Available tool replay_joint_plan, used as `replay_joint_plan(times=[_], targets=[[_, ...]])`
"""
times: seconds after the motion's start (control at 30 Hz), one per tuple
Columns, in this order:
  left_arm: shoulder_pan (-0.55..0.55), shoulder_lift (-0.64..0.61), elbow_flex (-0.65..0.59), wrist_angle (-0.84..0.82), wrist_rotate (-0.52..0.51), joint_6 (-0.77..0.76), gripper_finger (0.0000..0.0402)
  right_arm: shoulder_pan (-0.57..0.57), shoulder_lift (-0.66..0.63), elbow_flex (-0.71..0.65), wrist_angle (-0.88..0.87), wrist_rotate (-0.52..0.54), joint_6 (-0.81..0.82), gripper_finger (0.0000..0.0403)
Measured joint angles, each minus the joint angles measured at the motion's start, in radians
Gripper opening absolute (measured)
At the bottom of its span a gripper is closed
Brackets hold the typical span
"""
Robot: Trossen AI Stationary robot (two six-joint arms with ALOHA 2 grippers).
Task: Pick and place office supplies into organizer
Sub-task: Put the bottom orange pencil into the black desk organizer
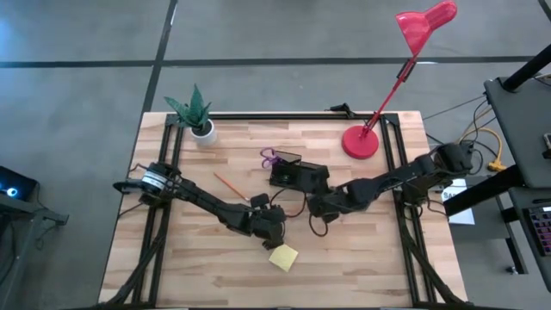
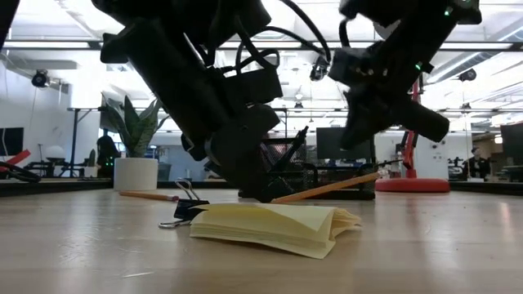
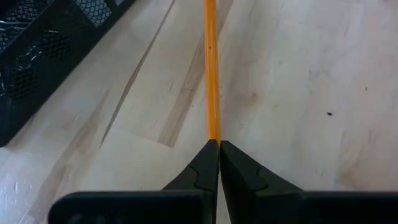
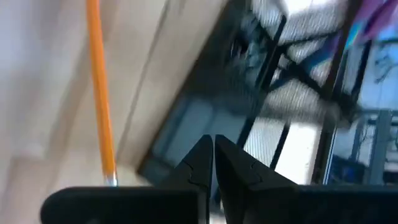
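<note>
I work in an open-plan lab or office: behind my wooden table (image 2: 425,245) I see long ceiling lights (image 2: 82,42), monitors (image 2: 339,143), and a person (image 2: 476,162) at a far desk.

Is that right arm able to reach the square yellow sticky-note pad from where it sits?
Probably yes: the sticky-note pad lies uncovered on bare wood. But the left gripper, shut on an orange pencil, sits closer and partly crosses the right gripper's path.

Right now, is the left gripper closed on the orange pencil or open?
Shut on it: the left gripper fingertips meet around the orange pencil end, which sticks out over the wooden table.
</note>
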Motion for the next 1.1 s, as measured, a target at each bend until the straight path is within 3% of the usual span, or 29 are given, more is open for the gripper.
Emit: replay_joint_plan(times=[0.07,0.2,0.3,0.67,0.93,1.1], targets=[[0.000,0.000,-0.001,-0.001,0.000,0.000,0.0000,-0.014,-0.008,0.000,-0.077,-0.039,0.024,0.0010],[0.000,0.000,-0.013,0.002,-0.003,0.000,0.0000,-0.027,-0.021,0.000,-0.138,-0.285,0.089,0.0028],[-0.001,0.001,-0.030,0.008,-0.014,0.000,0.0000,-0.016,-0.024,0.006,-0.138,-0.370,0.078,0.0055],[-0.003,0.002,-0.065,0.050,-0.031,-0.026,0.0000,-0.019,-0.007,0.021,-0.026,-0.378,-0.053,0.0143],[-0.003,0.002,-0.072,0.064,-0.041,-0.024,0.0000,-0.066,0.113,0.029,-0.031,-0.391,-0.057,0.0151],[-0.005,0.002,-0.080,0.072,-0.042,-0.023,0.0000,-0.075,0.110,0.081,-0.068,-0.384,-0.051,0.0146]])
